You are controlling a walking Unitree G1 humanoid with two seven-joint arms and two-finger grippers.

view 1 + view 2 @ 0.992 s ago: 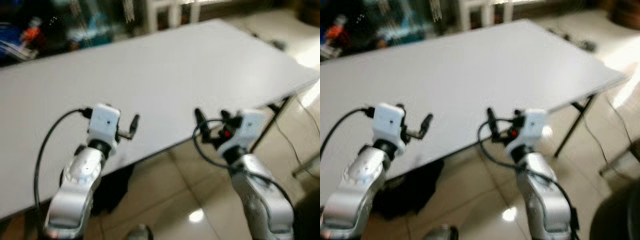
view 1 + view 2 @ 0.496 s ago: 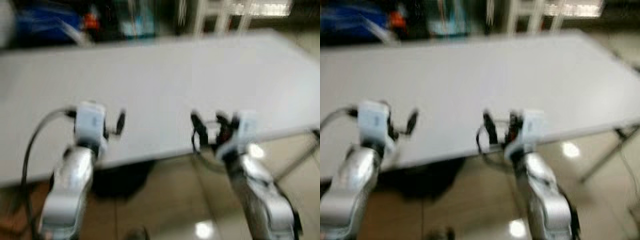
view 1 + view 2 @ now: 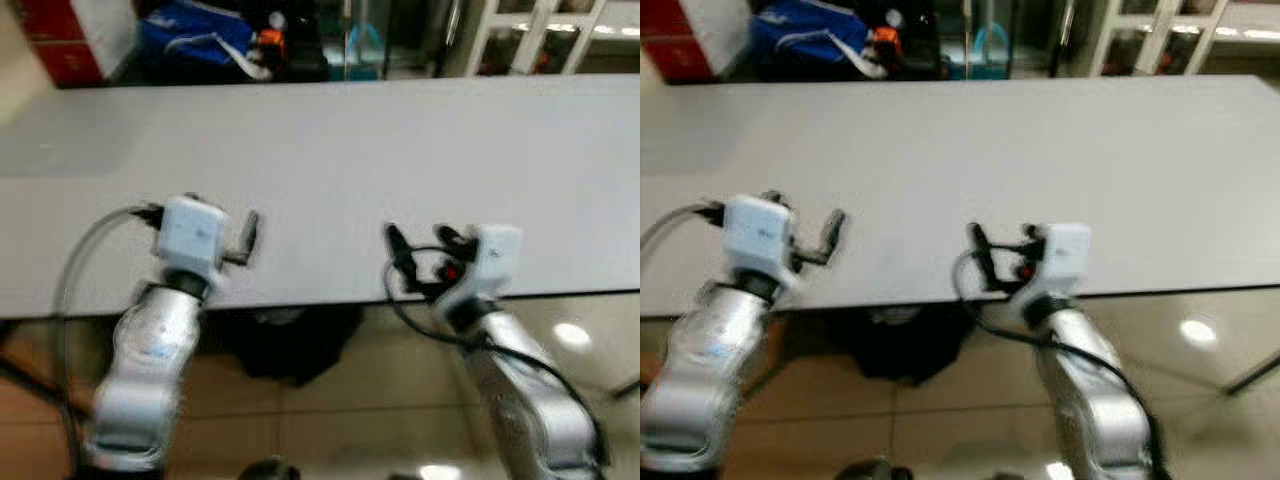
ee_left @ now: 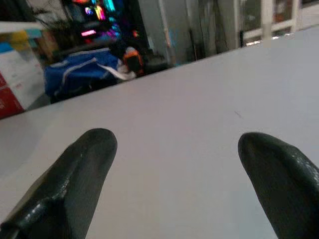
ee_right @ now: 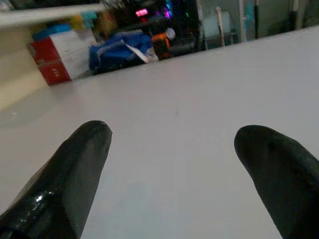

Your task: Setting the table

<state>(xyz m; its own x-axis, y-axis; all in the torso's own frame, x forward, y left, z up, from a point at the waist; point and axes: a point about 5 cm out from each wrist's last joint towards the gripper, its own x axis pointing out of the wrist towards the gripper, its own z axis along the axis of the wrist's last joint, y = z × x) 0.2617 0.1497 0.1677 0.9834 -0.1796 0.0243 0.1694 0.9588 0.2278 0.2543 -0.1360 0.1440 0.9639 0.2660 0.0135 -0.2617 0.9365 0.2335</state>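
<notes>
Table: wide white rectangular table [image 3: 330,150] lies under and beyond both claws, spanning left to right.
Left gripper [image 3: 246,240]: above near edge, fingers spread, nothing held.
Right gripper [image 3: 420,250]: same, released.
Change: table edge previously ran diagonally; camera turned.

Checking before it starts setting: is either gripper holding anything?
No, the left gripper and right gripper have fingers spread over the bare white table.
</notes>
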